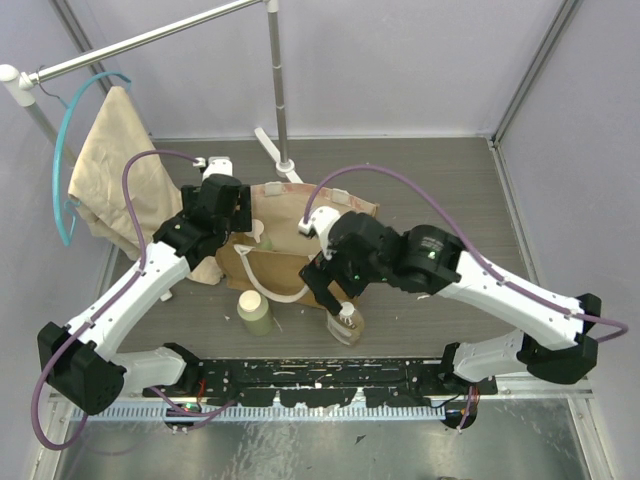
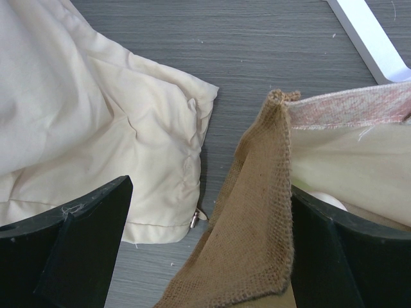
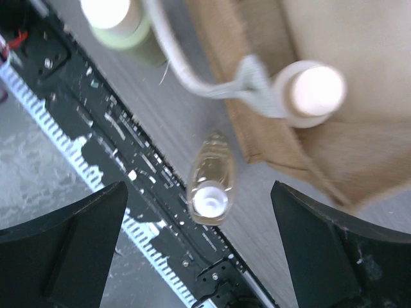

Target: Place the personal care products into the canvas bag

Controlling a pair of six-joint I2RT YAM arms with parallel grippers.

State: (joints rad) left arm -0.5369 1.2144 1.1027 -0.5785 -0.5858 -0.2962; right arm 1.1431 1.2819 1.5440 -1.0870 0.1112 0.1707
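I am working with the bag [image 1: 275, 215] sitting mid-table, and I am hovering the left gripper [image 2: 209, 192] at its corner with the fingers spread. The burlap edge is lying between them, against the right-hand one, and nothing is pinched. My guess is that this arm is there to hold the mouth open, and I am keeping it off the cloth [image 2: 96, 128] beside the other finger. The right gripper [image 3: 199, 192] is hanging with its fingers wide apart too. The amber bottle [image 3: 210, 186] is standing between and below them, outside the bag and lined up for a grab. A cream bottle [image 3: 314, 90] is showing beyond the fingertips against the bag, too blurred to say whether it is inside. A green bottle [image 1: 254, 312] is waiting outside.
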